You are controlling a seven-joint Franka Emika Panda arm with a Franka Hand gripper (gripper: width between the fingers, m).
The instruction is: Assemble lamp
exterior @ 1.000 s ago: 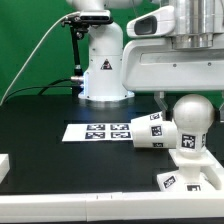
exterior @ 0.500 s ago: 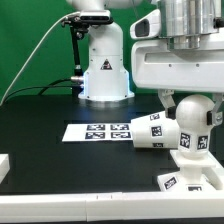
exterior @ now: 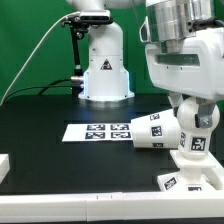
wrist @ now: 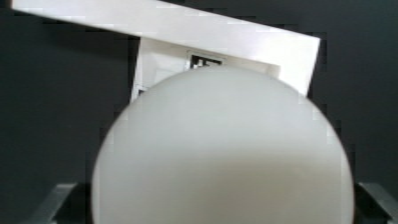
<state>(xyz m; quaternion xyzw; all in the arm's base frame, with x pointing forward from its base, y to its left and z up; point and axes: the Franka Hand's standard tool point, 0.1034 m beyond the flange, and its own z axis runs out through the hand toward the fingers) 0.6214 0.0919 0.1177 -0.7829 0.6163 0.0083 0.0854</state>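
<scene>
The white round bulb [exterior: 201,120] stands upright with its tagged neck on the low angular base [exterior: 192,176] at the exterior view's right. The tapered shade [exterior: 152,132] lies on its side just beside them, touching the marker board's end. My gripper [exterior: 195,106] has come down over the bulb from above and is closed on it, with a finger on each side of the globe. In the wrist view the bulb [wrist: 217,140] fills the picture and the dark fingertips [wrist: 64,204] show at its two sides. The base [wrist: 249,45] shows behind it.
The marker board [exterior: 98,131] lies flat in the middle of the black table. The big white robot pedestal [exterior: 103,68] stands at the back. A white block [exterior: 4,165] sits at the exterior view's left edge. A green wall lies behind.
The arm has turned above the bulb, and the gripper still covers its top. The bulb has turned with the gripper; the base and shade have not moved.
</scene>
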